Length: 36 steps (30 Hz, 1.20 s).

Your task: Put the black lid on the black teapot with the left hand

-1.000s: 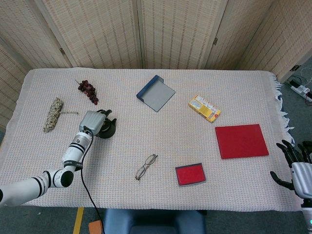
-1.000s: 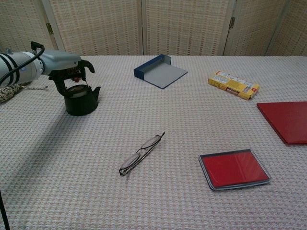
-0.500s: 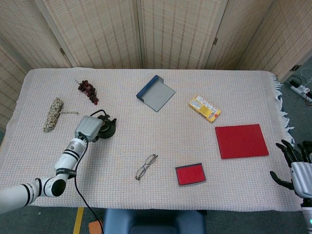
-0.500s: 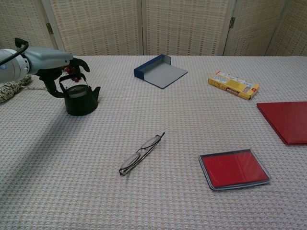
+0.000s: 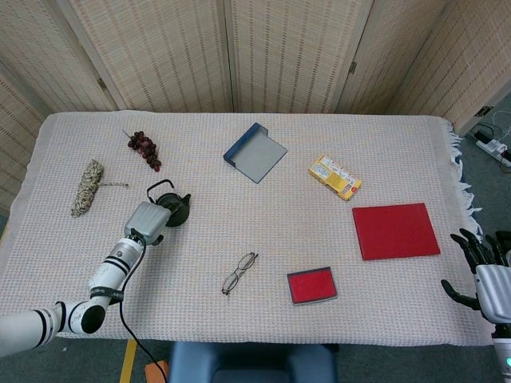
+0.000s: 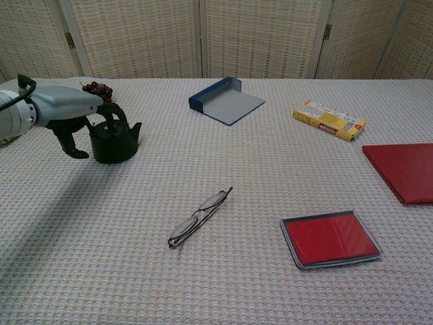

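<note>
The black teapot (image 5: 172,209) (image 6: 115,143) stands at the left of the table, its hoop handle upright. The black lid (image 6: 108,128) lies on its mouth. My left hand (image 5: 146,219) (image 6: 66,113) hangs just to the near-left of the pot and holds nothing. Its fingers (image 6: 70,143) reach over the pot's lid, and whether they touch the pot cannot be told. Past the table's near right corner, my right hand (image 5: 481,270) has its fingers spread and holds nothing.
Dark grapes (image 5: 144,148) and a rope bundle (image 5: 86,187) lie behind and left of the teapot. Glasses (image 5: 239,272) and a red case (image 5: 311,285) lie toward the front. A blue tray (image 5: 255,152), a yellow box (image 5: 334,177) and a red book (image 5: 395,230) are further right.
My left hand has drawn back toward the near left. The teapot's handle now shows uncovered. The right hand has not moved.
</note>
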Each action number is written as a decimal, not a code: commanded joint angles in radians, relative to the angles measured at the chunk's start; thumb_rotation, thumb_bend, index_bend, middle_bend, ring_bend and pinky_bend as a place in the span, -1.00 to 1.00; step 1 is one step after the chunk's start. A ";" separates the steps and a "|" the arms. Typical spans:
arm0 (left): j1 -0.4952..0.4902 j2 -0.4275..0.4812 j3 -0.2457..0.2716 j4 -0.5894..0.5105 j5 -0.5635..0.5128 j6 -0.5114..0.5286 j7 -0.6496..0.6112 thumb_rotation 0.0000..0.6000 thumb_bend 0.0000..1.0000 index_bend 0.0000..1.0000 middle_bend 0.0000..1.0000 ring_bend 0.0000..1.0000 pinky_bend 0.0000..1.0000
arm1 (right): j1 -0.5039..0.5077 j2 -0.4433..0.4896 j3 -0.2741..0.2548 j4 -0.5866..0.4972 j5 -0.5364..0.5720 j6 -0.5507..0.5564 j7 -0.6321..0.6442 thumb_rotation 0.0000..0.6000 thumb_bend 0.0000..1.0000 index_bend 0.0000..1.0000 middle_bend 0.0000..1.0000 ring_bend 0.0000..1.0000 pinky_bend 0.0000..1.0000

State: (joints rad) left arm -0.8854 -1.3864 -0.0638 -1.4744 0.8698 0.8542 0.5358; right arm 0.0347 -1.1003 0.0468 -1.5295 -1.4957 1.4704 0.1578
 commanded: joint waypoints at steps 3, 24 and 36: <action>0.005 0.010 -0.010 -0.014 0.006 0.015 -0.011 1.00 -0.48 -0.72 -0.57 0.59 0.50 | 0.001 0.002 0.001 -0.003 0.000 0.000 -0.002 1.00 -0.42 -0.75 -0.77 -0.60 -1.00; 0.369 0.168 0.001 -0.170 0.264 0.522 -0.277 1.00 -0.47 -0.67 -0.61 -0.52 -0.48 | 0.028 0.050 0.000 0.012 0.002 -0.063 0.100 1.00 -0.42 -0.75 -0.83 -0.91 -1.00; 0.575 0.201 0.092 -0.175 0.388 0.693 -0.310 1.00 -0.47 -0.68 -0.64 -0.55 -0.56 | 0.037 0.039 -0.002 -0.003 -0.036 -0.035 0.090 1.00 -0.42 -0.75 -0.81 -0.85 -1.00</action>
State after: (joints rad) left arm -0.3329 -1.1937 0.0134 -1.6393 1.2369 1.5275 0.2309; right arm 0.0764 -1.0570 0.0453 -1.5270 -1.5310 1.4280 0.2571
